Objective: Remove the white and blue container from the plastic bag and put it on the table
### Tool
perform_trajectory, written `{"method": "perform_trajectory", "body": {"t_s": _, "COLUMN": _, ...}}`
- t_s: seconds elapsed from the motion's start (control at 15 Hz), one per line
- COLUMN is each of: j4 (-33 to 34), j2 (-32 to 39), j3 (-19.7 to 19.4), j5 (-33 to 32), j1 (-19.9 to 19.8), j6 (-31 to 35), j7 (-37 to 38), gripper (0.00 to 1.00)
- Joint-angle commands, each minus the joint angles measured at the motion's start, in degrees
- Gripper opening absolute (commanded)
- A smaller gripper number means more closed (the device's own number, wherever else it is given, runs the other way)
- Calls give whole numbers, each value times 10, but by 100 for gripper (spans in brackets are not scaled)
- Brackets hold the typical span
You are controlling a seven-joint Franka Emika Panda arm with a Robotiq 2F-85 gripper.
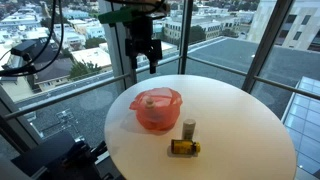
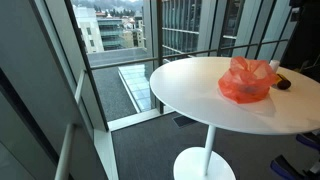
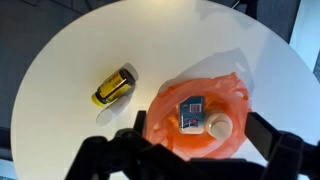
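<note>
An orange plastic bag (image 3: 170,130) lies open on the round white table (image 3: 70,60). Inside it the white and blue container (image 3: 192,113) lies flat beside a round white cap (image 3: 219,127). My gripper (image 3: 200,126) is open and empty, its two fingers hanging well above the bag, one to each side of it. In an exterior view the gripper (image 1: 148,60) hovers high over the table's far edge, behind the bag (image 1: 157,110). The bag also shows in an exterior view (image 2: 247,80); the container is hidden inside it there.
A yellow bottle (image 3: 114,87) lies on its side next to the bag, also seen in an exterior view (image 1: 184,147) with a small upright bottle (image 1: 188,128) beside it. Glass walls and railings surround the table (image 1: 250,130).
</note>
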Motion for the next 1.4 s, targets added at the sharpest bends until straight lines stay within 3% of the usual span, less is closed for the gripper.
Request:
{"method": "perform_trajectory", "body": {"t_s": 0.0, "j4": 1, "j2": 0, "j3": -4, "j5": -1, "j1": 5, "j6": -1, "j7": 1, "gripper": 100}}
{"method": "perform_trajectory", "body": {"t_s": 0.47, "j4": -9, "j2": 11, "j3": -4, "j5": 5, "j1": 6, "j6": 28, "j7": 3, "gripper": 100}}
{"method": "perform_trajectory", "body": {"t_s": 1.0, "j4": -34, "j2": 89, "j3": -7, "j5": 22, "j1": 6, "j6": 180, "j7": 8, "gripper": 100}}
{"method": "perform_trajectory", "body": {"t_s": 1.33, "j4": -20, "j2": 156, "j3": -15, "j5": 55, "j1": 3, "j6": 238, "j7": -7, "gripper": 100}}
